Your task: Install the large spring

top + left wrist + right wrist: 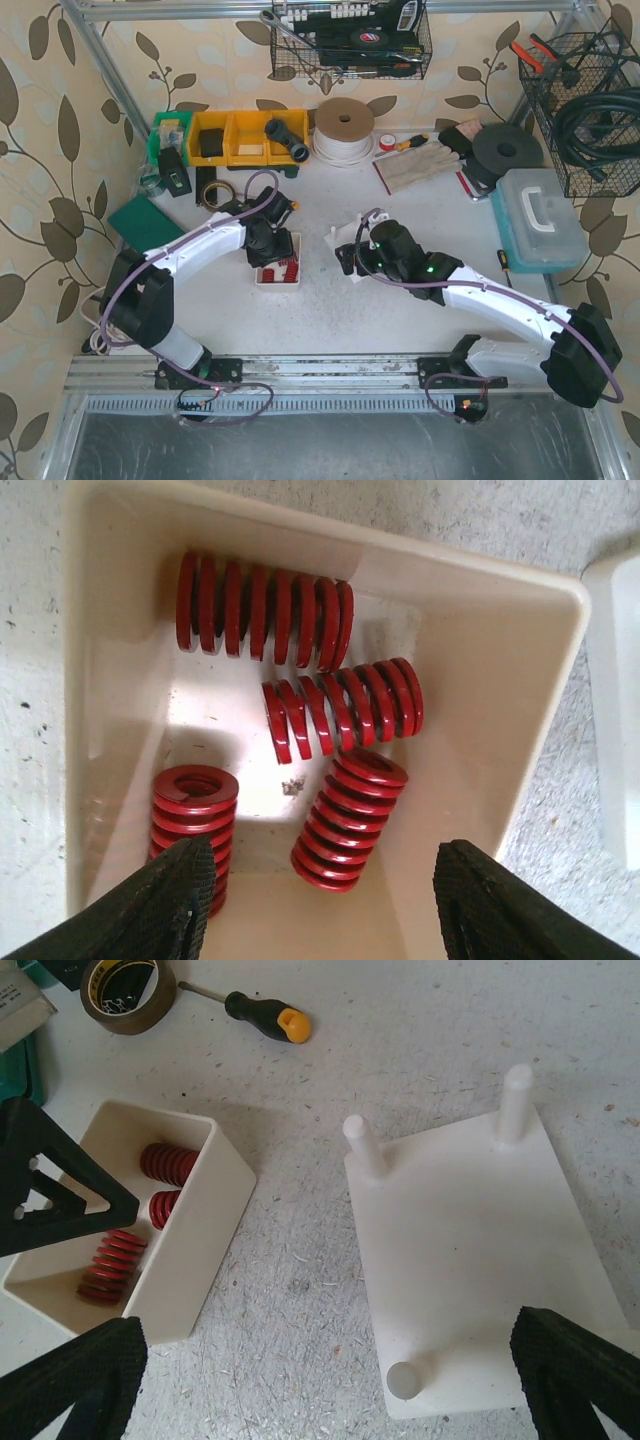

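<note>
The left end effector (322, 895), the nearer one, hung over the tray (500, 700) with fingers apart and empty. Inside the tray, a red spring (350, 820) stood tilted just ahead between them. The right end effector (330, 1380), beside the tray, gaped wide.
</note>
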Motion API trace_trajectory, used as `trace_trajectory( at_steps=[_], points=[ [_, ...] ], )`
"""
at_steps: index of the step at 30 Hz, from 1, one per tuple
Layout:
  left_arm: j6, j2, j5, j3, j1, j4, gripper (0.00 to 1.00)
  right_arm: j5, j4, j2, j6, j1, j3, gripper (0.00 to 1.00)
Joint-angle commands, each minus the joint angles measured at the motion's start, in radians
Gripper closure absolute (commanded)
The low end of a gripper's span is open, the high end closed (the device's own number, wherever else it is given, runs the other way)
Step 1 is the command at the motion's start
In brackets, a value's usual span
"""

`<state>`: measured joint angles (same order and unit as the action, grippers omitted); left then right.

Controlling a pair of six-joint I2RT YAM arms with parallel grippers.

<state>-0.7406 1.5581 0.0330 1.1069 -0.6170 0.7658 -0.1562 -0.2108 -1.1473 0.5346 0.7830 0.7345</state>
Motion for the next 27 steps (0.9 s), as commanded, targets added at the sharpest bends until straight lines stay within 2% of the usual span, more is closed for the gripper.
trace_trajectory(
  at_steps=[1,9,17,23,27],
  points=[
    [-0.221,0.029,-0.061,0.047,-0.031,-0.001,0.36,0.019,0.027,-0.006,0.005,-0.010,0.025,0.02],
    [-0.269,0.144,-0.123,0.111,-0.035,0.051,0.37,0.036,0.041,-0.014,0.011,-0.025,0.019,0.02],
    [-0.272,0.217,-0.099,0.113,-0.035,-0.001,0.37,0.059,0.052,-0.024,0.015,-0.039,0.016,0.02],
    [-0.280,0.223,-0.087,0.075,-0.038,-0.089,0.30,0.070,0.053,-0.039,0.015,-0.042,0.021,0.02],
    [-0.294,0.221,-0.068,0.046,-0.039,-0.147,0.30,0.072,0.050,-0.047,0.013,-0.042,0.026,0.02]
  ],
)
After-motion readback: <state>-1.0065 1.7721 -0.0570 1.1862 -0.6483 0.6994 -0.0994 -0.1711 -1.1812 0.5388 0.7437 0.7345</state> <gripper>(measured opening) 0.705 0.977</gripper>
